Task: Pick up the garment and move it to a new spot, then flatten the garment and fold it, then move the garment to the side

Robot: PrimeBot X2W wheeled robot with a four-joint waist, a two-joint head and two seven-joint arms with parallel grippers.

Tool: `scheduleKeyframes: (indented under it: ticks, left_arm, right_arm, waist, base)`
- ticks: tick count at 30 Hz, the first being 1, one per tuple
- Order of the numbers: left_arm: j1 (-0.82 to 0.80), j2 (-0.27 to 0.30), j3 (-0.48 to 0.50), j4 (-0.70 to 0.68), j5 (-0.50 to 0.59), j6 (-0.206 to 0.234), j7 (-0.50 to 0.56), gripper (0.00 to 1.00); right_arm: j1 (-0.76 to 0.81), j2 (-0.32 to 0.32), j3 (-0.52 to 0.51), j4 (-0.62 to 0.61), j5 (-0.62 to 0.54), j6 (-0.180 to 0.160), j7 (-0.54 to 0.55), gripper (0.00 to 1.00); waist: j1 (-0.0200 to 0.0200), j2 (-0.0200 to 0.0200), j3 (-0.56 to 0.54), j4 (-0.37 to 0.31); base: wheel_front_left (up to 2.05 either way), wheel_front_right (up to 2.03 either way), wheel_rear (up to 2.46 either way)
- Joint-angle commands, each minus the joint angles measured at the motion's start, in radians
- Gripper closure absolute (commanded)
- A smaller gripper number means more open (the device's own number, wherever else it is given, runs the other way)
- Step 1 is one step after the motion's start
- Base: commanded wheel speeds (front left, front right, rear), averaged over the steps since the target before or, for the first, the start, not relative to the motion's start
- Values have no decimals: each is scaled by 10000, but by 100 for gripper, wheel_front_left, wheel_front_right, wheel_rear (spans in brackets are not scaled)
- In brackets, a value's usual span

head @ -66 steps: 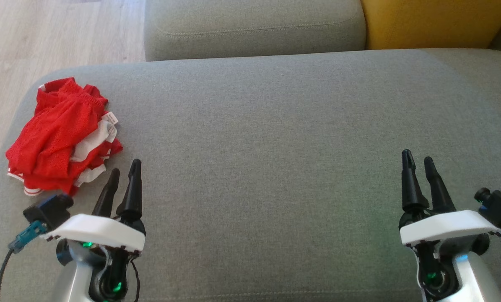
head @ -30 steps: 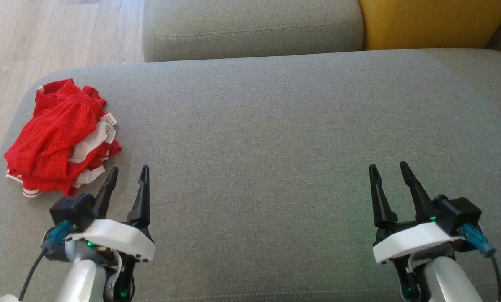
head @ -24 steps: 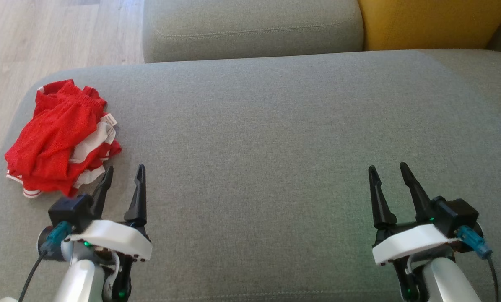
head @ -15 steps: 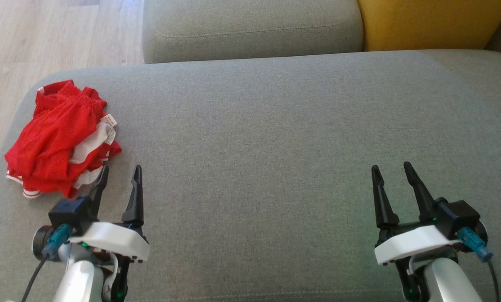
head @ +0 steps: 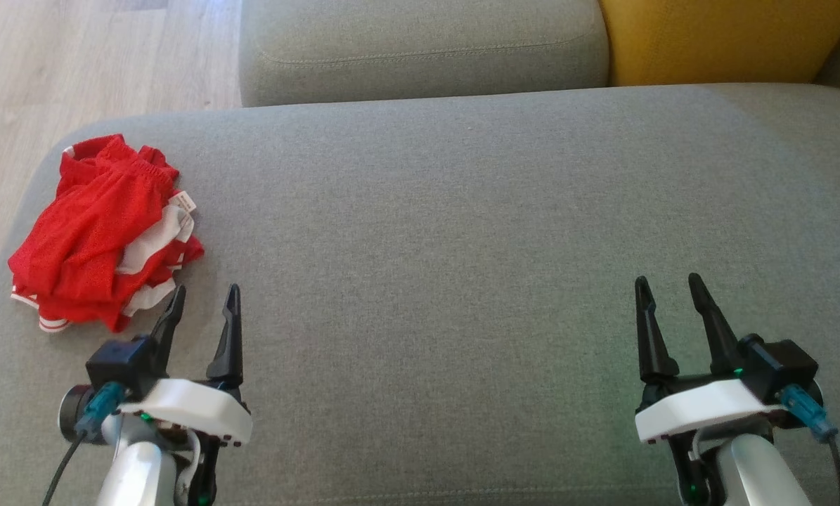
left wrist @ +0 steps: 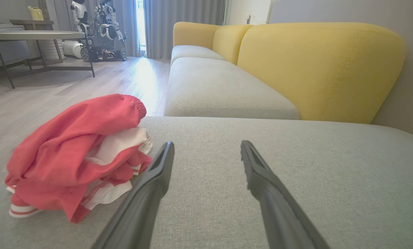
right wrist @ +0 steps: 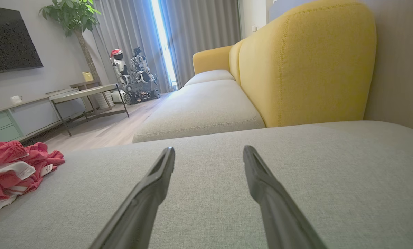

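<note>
Garment (head: 89, 232) (bunched) lies just beside the parted, forward-pointing left fingers (head: 230, 327).

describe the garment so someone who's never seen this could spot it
On the wide grey sofa cushion, look to the left end by the wood floor. The garment lies bunched there, just beyond the left gripper. Bright red with white trim sets it apart.

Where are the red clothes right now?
In the head view, the red garment lies crumpled at the left end of the grey cushion, just beyond the left gripper.
</note>
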State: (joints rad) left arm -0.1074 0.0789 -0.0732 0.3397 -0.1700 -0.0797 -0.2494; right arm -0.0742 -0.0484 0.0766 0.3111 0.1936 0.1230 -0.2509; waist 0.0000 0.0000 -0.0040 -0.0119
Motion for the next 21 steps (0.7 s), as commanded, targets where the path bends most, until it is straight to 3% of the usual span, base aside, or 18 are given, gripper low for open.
scheduleKeyframes:
  ticks: [1,21]
  left_arm:
    - [-389,72,445,-241,-24,-41,-124,0]
    - [-424,-108,789,242,34,-219,-124,0]
  right_arm:
    - [-363,-19,185,-233,58,77,-109,0]
    - [-472,-19,131,21,-66,77,-109,0]
  waist:
    - [0,0,-3,-6]
    - [0,0,9,4]
  base:
    - [0,0,0]
    - [0,0,0]
